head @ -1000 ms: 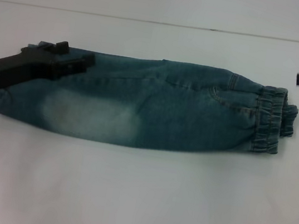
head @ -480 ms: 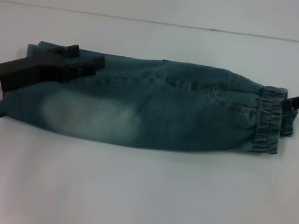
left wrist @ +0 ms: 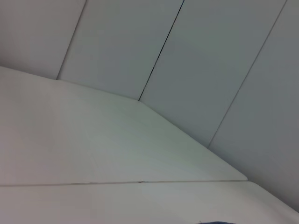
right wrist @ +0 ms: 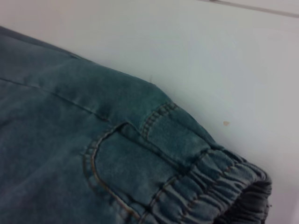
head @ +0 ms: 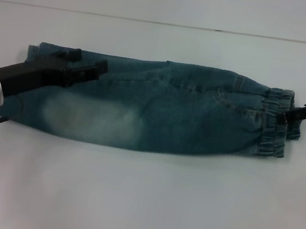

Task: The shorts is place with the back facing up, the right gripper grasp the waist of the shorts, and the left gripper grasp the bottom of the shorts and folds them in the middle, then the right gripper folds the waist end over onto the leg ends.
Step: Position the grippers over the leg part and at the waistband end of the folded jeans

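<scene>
Head camera overlooks shorts (head: 153,112); right wrist close above waistband (right wrist: 210,186)

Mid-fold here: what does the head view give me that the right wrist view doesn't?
Head view only: the whole folded shorts lying lengthwise on the table, the left gripper over the leg end, and the right gripper at the waist of the shorts. Right wrist view only: close stitching of a front pocket. Both show the gathered elastic band and blue denim on the white surface.
</scene>
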`<state>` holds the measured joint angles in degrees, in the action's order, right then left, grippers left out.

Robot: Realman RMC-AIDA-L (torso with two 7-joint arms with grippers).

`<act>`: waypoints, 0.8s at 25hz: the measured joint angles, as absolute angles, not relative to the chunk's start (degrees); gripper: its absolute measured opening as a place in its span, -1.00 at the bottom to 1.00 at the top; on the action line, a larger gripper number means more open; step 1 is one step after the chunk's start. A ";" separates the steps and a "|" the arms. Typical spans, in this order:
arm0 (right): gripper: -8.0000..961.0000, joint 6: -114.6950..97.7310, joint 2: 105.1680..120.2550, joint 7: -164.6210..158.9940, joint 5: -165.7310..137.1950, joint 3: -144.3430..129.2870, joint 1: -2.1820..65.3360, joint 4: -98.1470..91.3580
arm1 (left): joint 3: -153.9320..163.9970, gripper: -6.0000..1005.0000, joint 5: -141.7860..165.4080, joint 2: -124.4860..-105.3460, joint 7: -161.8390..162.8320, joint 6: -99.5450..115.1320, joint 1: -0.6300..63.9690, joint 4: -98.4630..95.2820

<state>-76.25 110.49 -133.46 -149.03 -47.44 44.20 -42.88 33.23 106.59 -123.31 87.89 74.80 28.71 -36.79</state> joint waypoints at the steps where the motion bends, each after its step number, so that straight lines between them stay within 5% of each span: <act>1: 0.90 -75.82 110.52 -133.33 -148.95 -47.44 44.16 -42.46 | 33.23 0.89 106.60 -123.31 87.79 74.76 28.68 -36.72; 20: 0.85 -79.20 111.91 -129.93 -143.58 -46.77 43.77 -41.64 | 33.93 0.87 106.61 -123.31 86.21 74.52 28.96 -35.33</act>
